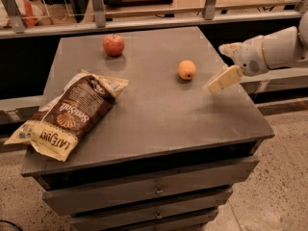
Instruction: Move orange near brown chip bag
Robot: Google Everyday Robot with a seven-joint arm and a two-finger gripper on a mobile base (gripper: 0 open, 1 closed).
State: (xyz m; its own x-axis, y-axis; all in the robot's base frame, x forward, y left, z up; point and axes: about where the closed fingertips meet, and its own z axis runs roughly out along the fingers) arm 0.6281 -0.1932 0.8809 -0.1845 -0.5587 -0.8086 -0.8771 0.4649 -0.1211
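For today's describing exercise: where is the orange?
Camera view: the orange lies right of centre on the cabinet top, between the apple and the gripper hovering at its right.

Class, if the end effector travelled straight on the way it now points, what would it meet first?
Probably the orange: the end effector, over the right edge of the table, points left toward it, though its height is unclear.

Red apple (113, 44) with stem, upright at the far left of a grey bench (159, 110); stacked drawers (144, 192) with small pulls beneath its top; speckled floor (284, 177) to the right; metal railing (144, 24) behind the far edge
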